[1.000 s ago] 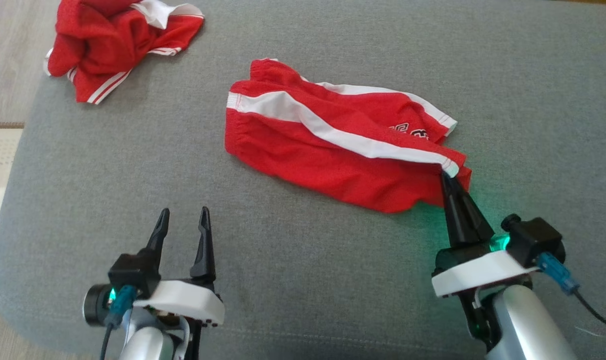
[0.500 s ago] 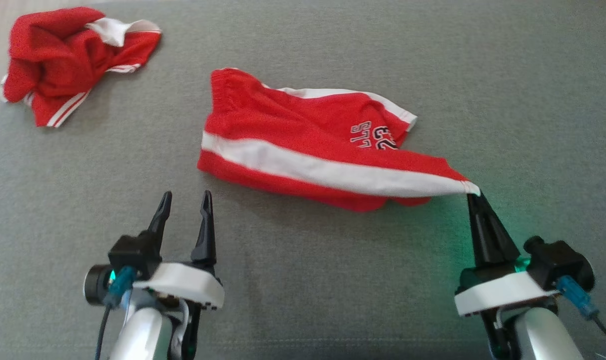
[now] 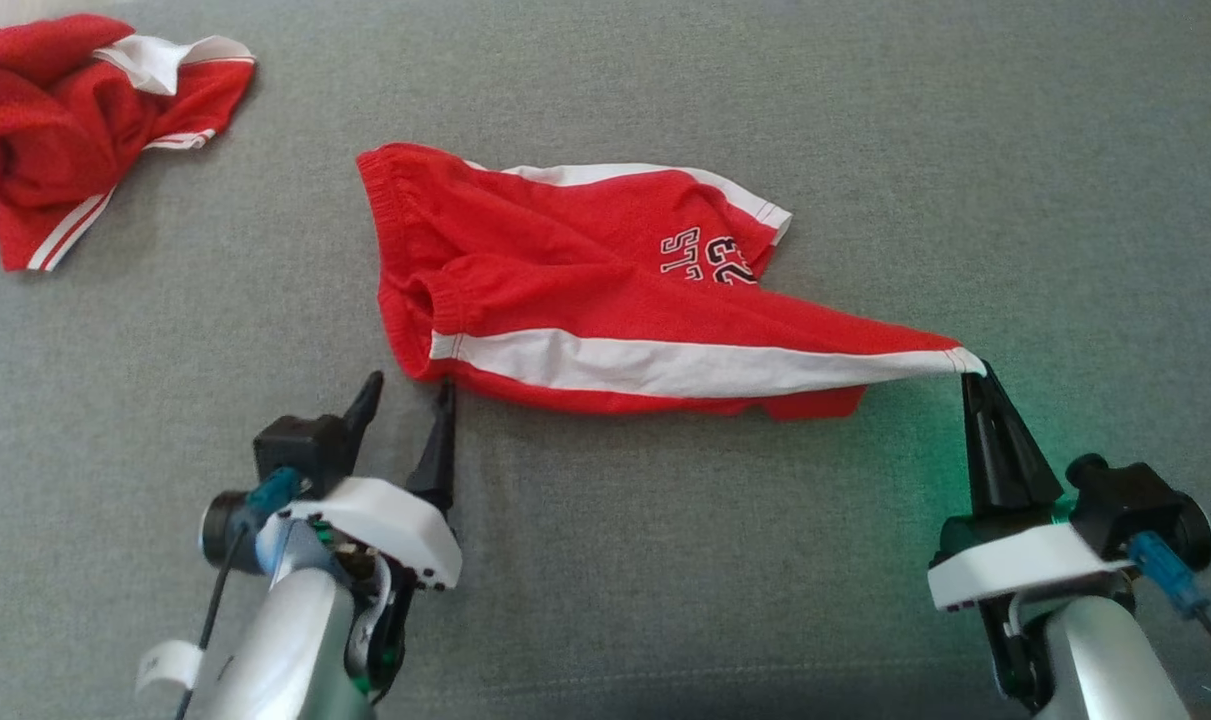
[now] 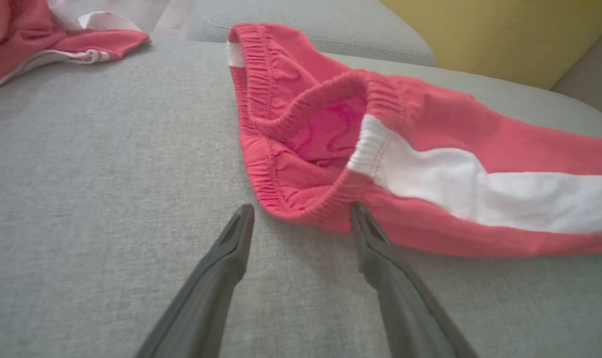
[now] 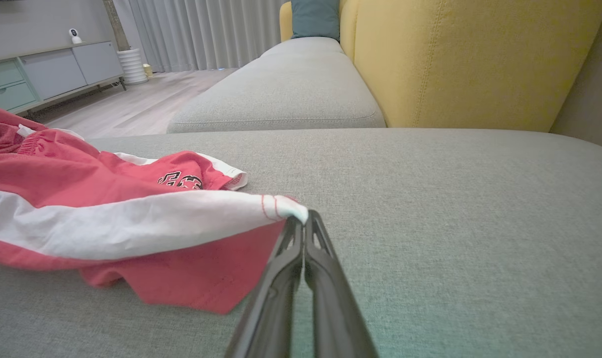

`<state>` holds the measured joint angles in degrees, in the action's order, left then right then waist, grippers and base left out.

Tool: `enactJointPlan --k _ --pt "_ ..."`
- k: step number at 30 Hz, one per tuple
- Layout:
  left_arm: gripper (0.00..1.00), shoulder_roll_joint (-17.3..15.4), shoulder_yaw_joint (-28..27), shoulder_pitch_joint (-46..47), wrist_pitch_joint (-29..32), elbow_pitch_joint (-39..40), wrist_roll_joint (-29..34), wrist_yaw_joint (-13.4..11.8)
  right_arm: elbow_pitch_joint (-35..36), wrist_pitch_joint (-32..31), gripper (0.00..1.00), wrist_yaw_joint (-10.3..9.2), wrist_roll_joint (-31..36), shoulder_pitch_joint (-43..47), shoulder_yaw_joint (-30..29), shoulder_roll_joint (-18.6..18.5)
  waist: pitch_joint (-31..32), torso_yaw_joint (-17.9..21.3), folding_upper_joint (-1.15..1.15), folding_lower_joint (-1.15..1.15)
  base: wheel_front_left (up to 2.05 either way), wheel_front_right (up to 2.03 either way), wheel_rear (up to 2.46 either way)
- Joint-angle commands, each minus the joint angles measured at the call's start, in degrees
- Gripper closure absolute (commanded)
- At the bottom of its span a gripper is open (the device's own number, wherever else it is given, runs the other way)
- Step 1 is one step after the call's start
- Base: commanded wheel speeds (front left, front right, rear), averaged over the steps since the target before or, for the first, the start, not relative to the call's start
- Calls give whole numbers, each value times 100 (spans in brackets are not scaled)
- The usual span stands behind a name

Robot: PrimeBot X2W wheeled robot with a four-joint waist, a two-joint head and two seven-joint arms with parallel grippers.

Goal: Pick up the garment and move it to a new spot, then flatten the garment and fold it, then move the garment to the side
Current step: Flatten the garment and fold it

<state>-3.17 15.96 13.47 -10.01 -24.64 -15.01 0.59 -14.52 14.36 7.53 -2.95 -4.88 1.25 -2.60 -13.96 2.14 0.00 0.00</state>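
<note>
A crumpled red-and-white garment (image 3: 75,110) lies at the far left corner of the grey sofa cushion (image 3: 915,130). The left gripper (image 3: 410,385), fingers spread, sits at the waistband of the red shorts (image 3: 565,270), which lie mid-cushion. The right gripper (image 3: 973,378), pinched tight, lifts their white-striped hem corner toward the right edge.

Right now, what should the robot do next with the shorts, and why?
Probably close the left gripper on the waistband of the red shorts: its jaws stand open right at it, and the right gripper pinches the leg hem.
</note>
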Motion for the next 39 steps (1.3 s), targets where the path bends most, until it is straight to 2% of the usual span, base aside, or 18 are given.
enactJointPlan --k 1,9,13,14,20,21,23,25,26,33,39 --pt "0 -39 -133 229 -40 112 41 23 133 63 100 -4 5 -136 114 -28 2 1 0 0 0 0 0" --pt "0 -42 -32 597 -185 -241 104 42 57 63 100 -4 -52 -206 287 -28 -11 78 0 0 0 0 0" --pt "0 -33 3 681 -242 -285 -12 180 26 63 100 -4 -67 -231 363 -28 1 124 0 0 0 0 0" --pt "0 -21 6 693 -249 -264 -187 291 13 63 100 -4 -78 -239 395 -28 10 142 0 0 0 0 0" --pt "0 -32 67 721 -185 -269 -333 376 -15 63 100 -4 -99 -246 447 -28 26 196 0 0 0 0 0" --pt "16 -39 86 726 -170 -271 -352 400 -16 63 100 -4 -103 -248 451 -28 29 206 0 0 0 0 0" --pt "60 -48 126 731 -150 -272 -382 436 -18 63 100 -4 -109 -249 454 -28 35 224 0 0 0 0 0" --pt "94 -52 146 732 -161 -252 -409 457 -15 63 100 -4 -112 -249 450 -28 47 241 0 0 0 0 0" --pt "100 -52 154 732 -181 -225 -424 468 -8 63 100 -4 -113 -248 442 -28 58 249 0 0 0 0 0" --pt "100 -58 95 623 -364 159 -518 496 239 63 100 -4 -81 -241 335 -28 255 286 0 0 0 0 0" --pt "100 -84 -91 328 -459 1060 -644 492 818 63 100 -4 29 -246 166 -28 683 289 0 0 0 0 0"
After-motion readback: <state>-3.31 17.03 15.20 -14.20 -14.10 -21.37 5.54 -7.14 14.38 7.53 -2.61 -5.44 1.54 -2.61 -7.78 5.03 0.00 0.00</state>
